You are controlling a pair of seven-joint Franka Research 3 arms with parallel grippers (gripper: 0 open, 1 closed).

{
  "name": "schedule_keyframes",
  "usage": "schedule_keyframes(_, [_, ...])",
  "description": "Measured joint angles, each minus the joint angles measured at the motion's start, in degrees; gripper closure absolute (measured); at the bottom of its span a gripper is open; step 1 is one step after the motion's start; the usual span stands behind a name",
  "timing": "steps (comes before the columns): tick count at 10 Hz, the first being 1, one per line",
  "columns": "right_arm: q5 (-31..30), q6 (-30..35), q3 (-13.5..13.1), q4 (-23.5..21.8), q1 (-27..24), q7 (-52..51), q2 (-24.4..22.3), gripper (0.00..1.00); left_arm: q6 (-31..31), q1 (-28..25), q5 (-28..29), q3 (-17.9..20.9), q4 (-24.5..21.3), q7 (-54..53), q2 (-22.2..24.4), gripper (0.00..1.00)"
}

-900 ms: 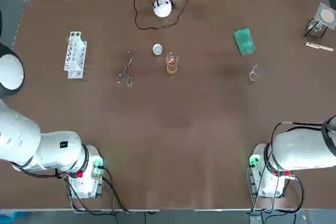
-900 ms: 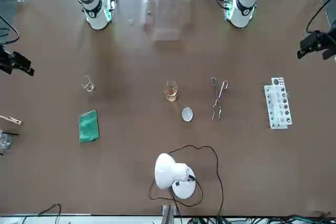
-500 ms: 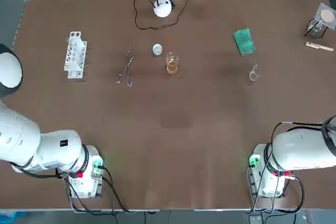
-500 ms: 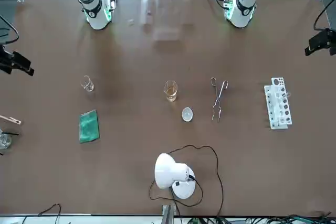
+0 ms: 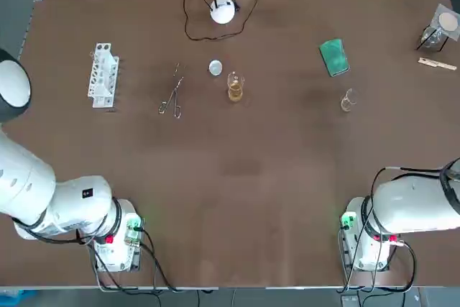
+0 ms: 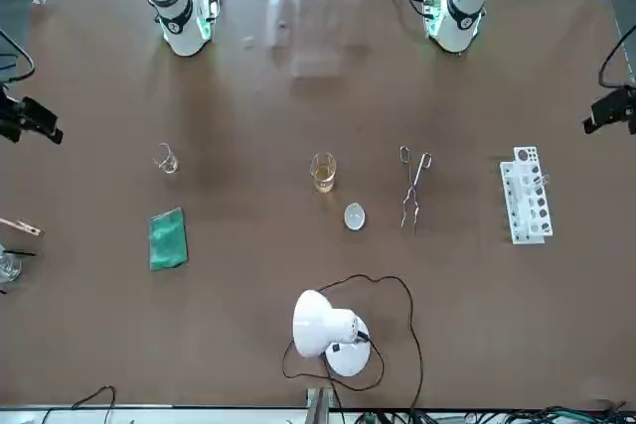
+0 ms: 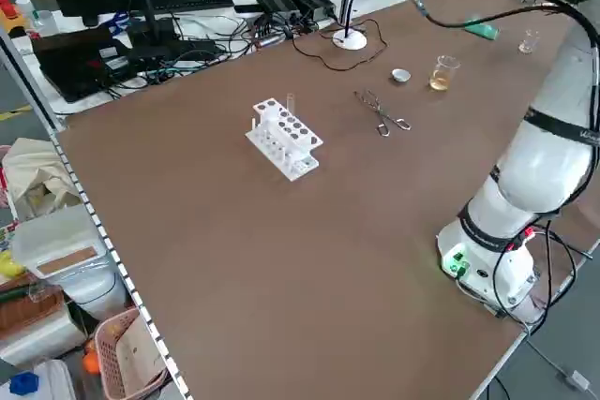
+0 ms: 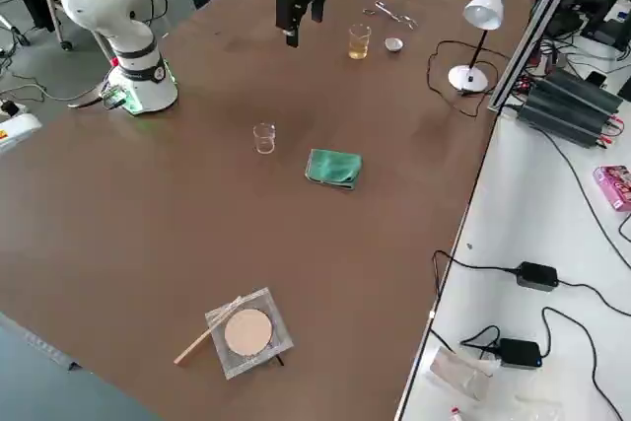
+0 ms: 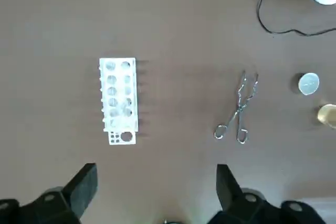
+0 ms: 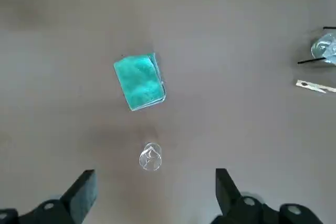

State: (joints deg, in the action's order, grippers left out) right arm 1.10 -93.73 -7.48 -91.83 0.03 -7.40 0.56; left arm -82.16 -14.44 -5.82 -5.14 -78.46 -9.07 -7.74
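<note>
My left gripper (image 6: pixel 609 111) hangs open high over the table's left edge, its fingers (image 9: pixel 84 184) wide apart and empty. Below it lie a white test tube rack (image 9: pixel 118 100) and metal tongs (image 9: pixel 237 111). My right gripper (image 6: pixel 33 120) is also open and empty, high above the right side; its fingers (image 10: pixel 81 192) frame a small empty beaker (image 10: pixel 150 157) and a green cloth (image 10: pixel 139 81). Mid-table stand a beaker of amber liquid (image 5: pixel 235 88) and a small round bowl (image 5: pixel 215 68).
A white desk lamp (image 5: pixel 223 11) with a looped black cable sits at the far edge. At the far right corner lie a wooden clothespin (image 5: pixel 436 64), a small glass (image 5: pixel 430 36) and a square wire gauze. Both arm bases stand at the near edge.
The left arm has drifted outward toward the table's left edge and slightly away from its base. The right arm and the objects have stayed put.
</note>
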Motion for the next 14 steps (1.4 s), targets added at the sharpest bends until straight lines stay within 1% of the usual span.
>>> schedule_keyframes(1, [0.01,-2.44,-0.02,-1.49,-0.67,-3.27,0.08,0.00,-0.02,-2.23,-1.12,0.06,0.00,-4.30,-0.28,0.00])
schedule_keyframes(3, [1.90,-6.96,-0.11,-5.46,-2.80,-10.85,0.36,0.00,-0.02,-4.92,-1.75,0.14,-0.03,-16.36,-0.83,0.00])
schedule_keyframes(4, [3.04,-8.91,-0.17,-7.54,-4.18,-16.11,0.45,0.00,-0.02,-7.56,-3.68,0.19,-0.06,-22.46,-1.39,0.00])
schedule_keyframes(6, [5.01,-12.61,-0.31,-11.73,-5.69,-26.85,0.48,0.00,0.02,-15.55,-11.43,0.32,-0.35,-32.36,-4.23,0.00])
schedule_keyframes(7, [5.80,-13.33,-0.33,-12.98,-5.89,-31.46,0.47,0.00,0.02,-18.42,-13.93,0.33,-0.43,-37.95,-6.50,0.00])
schedule_keyframes(8, [7.51,-13.55,-0.33,-14.02,-6.04,-35.91,0.45,0.00,-0.01,-19.59,-15.01,0.32,-0.41,-44.04,-8.47,0.00])
schedule_keyframes(10, [11.53,-14.08,-0.36,-16.68,-7.96,-46.73,0.47,0.00,0.03,-21.56,-19.57,0.27,-0.39,-57.35,-10.33,0.00])
schedule_keyframes(12, [17.39,-14.68,-0.53,-20.19,-12.71,-61.78,0.60,0.00,2.22,-24.74,-23.38,0.27,-0.78,-70.03,-11.95,0.00])
schedule_keyframes(14, [23.00,-17.74,-0.65,-24.67,-16.47,-76.32,1.14,0.00,2.95,-27.96,-28.13,0.16,-1.17,-81.24,-15.76,0.00])
